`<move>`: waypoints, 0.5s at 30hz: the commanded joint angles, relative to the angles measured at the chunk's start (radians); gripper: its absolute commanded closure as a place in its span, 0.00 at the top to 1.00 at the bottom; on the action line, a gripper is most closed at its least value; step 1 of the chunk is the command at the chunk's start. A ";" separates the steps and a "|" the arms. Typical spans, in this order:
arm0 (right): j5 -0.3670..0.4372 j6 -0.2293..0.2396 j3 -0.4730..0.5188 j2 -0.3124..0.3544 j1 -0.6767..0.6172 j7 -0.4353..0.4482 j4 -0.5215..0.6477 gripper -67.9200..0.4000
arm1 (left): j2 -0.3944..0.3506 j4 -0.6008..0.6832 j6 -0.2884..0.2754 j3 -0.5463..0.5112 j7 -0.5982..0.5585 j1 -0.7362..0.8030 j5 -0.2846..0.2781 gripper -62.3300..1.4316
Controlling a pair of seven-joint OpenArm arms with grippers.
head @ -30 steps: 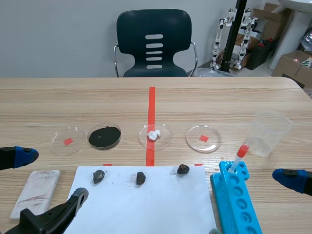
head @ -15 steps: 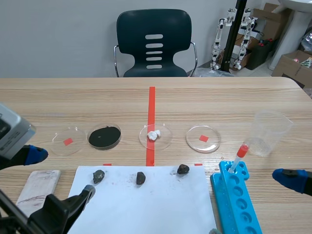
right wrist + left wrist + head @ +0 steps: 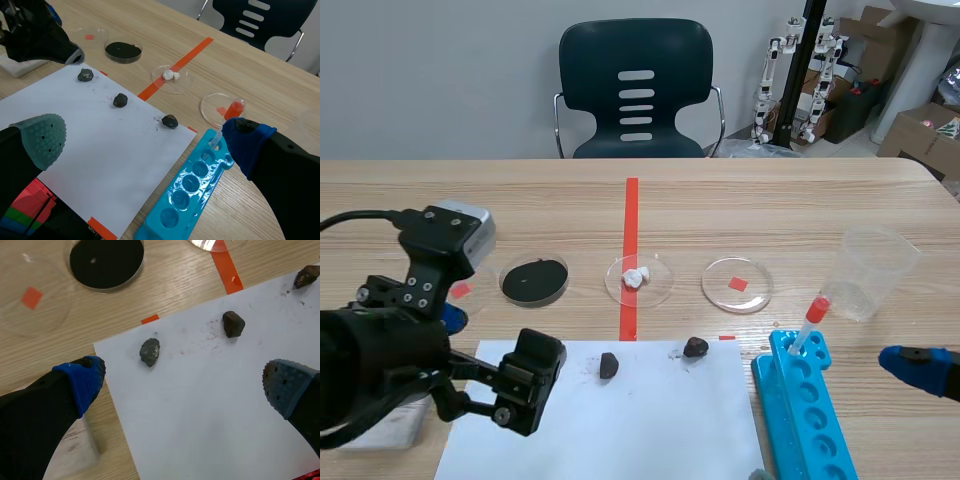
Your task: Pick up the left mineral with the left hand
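The left mineral (image 3: pixel 149 351), a small grey-brown stone, lies near the corner of the white paper (image 3: pixel 210 405). My left gripper (image 3: pixel 182 382) hangs open above the paper, and the stone sits just ahead of it, nearer the blue-padded finger (image 3: pixel 82 380). In the scene view the left gripper (image 3: pixel 492 347) hides that stone. From the right wrist view the stone (image 3: pixel 85 75) lies right by the left arm's fingertip. The middle mineral (image 3: pixel 609 365) and the right mineral (image 3: pixel 696 347) lie further along the paper's far edge. My right gripper (image 3: pixel 142 140) is open and holds nothing.
Beyond the paper stands a row of petri dishes: black powder (image 3: pixel 534 281), white lumps (image 3: pixel 638 279), one with a red mark (image 3: pixel 737 284). A blue tube rack (image 3: pixel 805 405) with a red-capped tube (image 3: pixel 812 320) and a clear cup (image 3: pixel 872 270) stand at the right.
My left arm has come in from the low left and over the paper's left part, now covering the left mineral in the scene view. The right arm has not moved.
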 commanded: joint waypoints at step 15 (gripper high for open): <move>0.007 -0.003 0.004 0.000 0.001 0.015 0.014 1.00 | 0.145 -0.363 0.168 0.090 0.347 -0.387 0.005 1.00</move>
